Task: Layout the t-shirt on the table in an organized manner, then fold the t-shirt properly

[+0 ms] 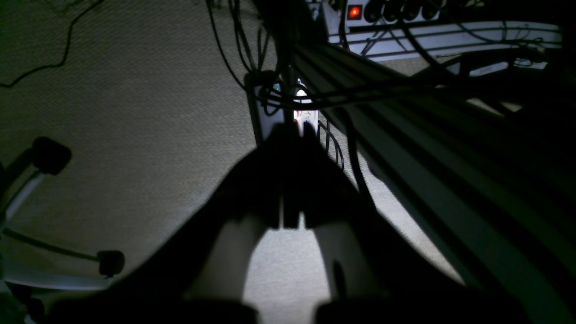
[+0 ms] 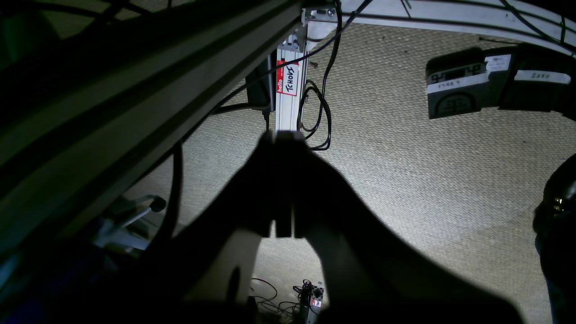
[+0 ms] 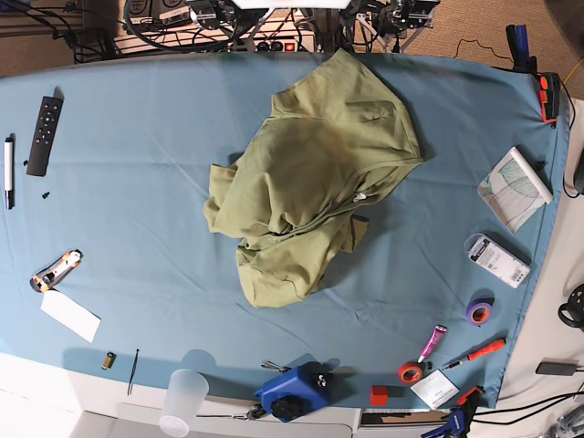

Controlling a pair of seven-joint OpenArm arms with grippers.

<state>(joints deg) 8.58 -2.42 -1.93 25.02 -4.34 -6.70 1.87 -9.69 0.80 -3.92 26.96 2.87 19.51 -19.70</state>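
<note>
remote (image 3: 45, 135), purple tape roll (image 3: 479, 311), perhaps screwdriver (image 3: 476, 352)

Crumpled t-shirt (image 3: 310, 187) near the middle of the table (image 3: 155, 228), toward the far edge; remote (image 3: 45, 135) and pen (image 3: 9, 171) far left, tape rolls (image 3: 479, 310) and screwdriver (image 3: 474, 354) at the near right corner, plastic cup (image 3: 182, 401) on the near edge.

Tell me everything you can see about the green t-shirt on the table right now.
The t-shirt is a plain olive-green garment that looks like soft cotton. It lies crumpled in a loose heap near the middle of the table, resting on the teal-blue cloth, with folds overlapping and its shape unclear. A small white tag shows near its right side. Nothing else touches it; neither tool is near it in the base view.
</note>
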